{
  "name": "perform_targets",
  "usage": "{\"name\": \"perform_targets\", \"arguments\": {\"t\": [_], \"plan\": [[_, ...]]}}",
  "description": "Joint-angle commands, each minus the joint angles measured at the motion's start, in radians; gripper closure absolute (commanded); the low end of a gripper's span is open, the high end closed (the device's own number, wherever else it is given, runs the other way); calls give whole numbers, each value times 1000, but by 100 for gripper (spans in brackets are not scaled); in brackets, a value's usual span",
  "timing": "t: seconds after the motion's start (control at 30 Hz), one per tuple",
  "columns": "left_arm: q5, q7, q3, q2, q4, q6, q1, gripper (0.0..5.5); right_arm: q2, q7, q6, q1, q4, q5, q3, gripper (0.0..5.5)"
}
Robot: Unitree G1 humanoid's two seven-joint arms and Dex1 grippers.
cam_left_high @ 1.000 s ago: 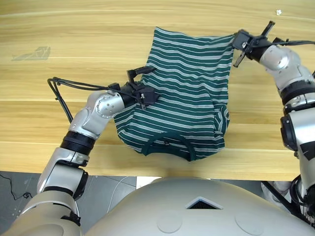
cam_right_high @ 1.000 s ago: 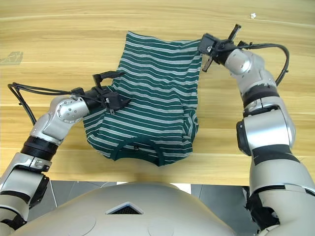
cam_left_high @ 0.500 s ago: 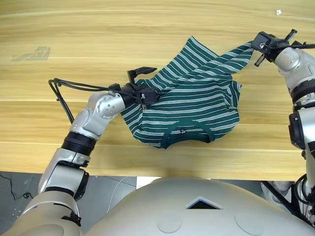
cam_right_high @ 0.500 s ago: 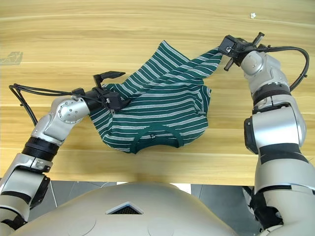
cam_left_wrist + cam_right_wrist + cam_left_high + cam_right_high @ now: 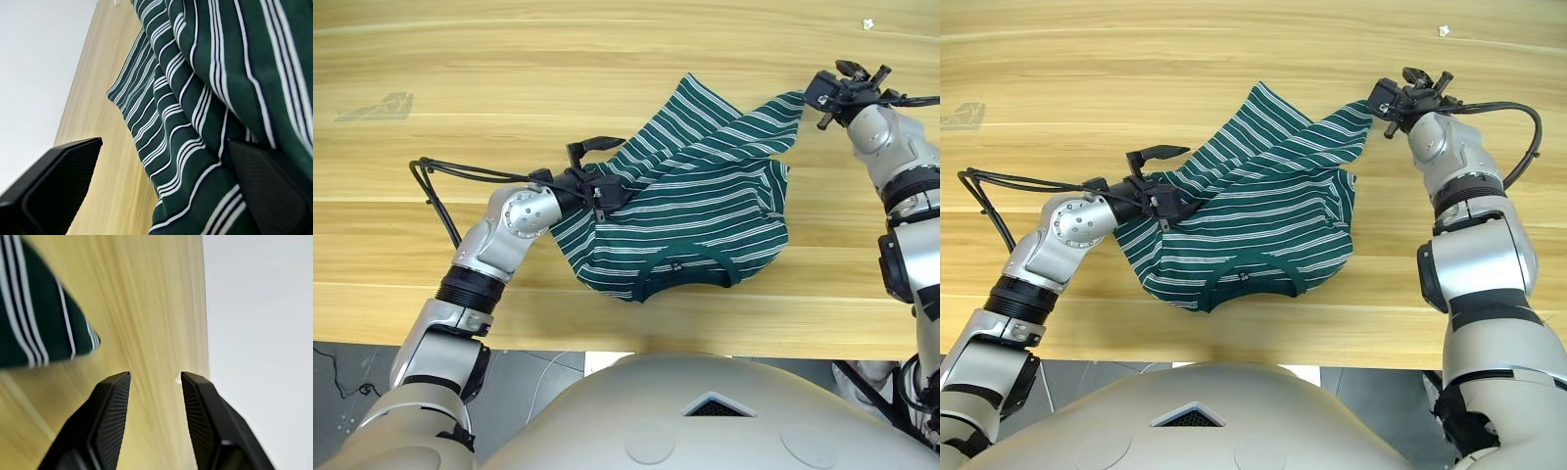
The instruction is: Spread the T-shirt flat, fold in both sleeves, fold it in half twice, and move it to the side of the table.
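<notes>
Nearest the robot's edge of the pale wooden plank table (image 5: 509,59) lies the dark green, white-striped T-shirt (image 5: 705,211). It is rumpled rather than flat, with its ribbed neckline (image 5: 687,264) facing the near edge. The body is bunched into diagonal folds that rise away from the collar.

On the shirt's left side sits the left gripper (image 5: 605,168), and its jaws are wide apart. One black finger (image 5: 54,186) stands clear over bare wood. The other finger (image 5: 271,188) is right up against the striped cloth, which drapes onto it. That is contact, not a pinch.

Further out, one fold of the shirt comes to a point (image 5: 693,83) towards the far side. A long striped corner (image 5: 791,101) stretches out to the right. The right gripper (image 5: 830,90) is just beside that corner. Its jaws stand a narrow gap apart, with only table grain between them, and the cloth tip (image 5: 73,340) lies off to one side of the fingers.

Beyond that, a grey smudge-like patch (image 5: 386,106) marks the wood on the far left. A tiny white scrap (image 5: 867,24) lies at the far right.
</notes>
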Motion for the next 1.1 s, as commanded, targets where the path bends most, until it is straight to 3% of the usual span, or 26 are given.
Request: {"name": "perform_targets", "arguments": {"t": [0.03, 0.1, 0.2, 0.4, 0.5, 0.6, 0.87, 1.1], "plan": [[11, -42, -25, 1, -9, 14, 19, 74, -61, -89, 141, -9, 9, -123, 103, 360], [-11, -64, -20, 2, -25, 19, 18, 74, -76, -103, 153, -9, 3, -113, 91, 360], [-190, -133, 50, -30, -114, 82, -9, 74, -57, -36, -17, 31, -57, 42, -28, 360], [-507, -214, 177, -159, -116, 292, -203, 74, -88, 518, -281, 326, -446, 490, -214, 360], [-461, -192, 162, -195, 28, 289, -296, 74, -160, 750, -281, 446, -643, 627, -243, 360], [-276, -114, 63, -222, 267, 184, -387, 74, -231, 898, -192, 572, -841, 710, -258, 360], [-52, 40, -66, -353, 747, -15, -519, 74, -254, 985, -35, 698, -1129, 703, -247, 360], [17, 152, -77, -416, 988, -45, -576, 74, -234, 887, -56, 643, -1012, 543, -220, 360]]}}
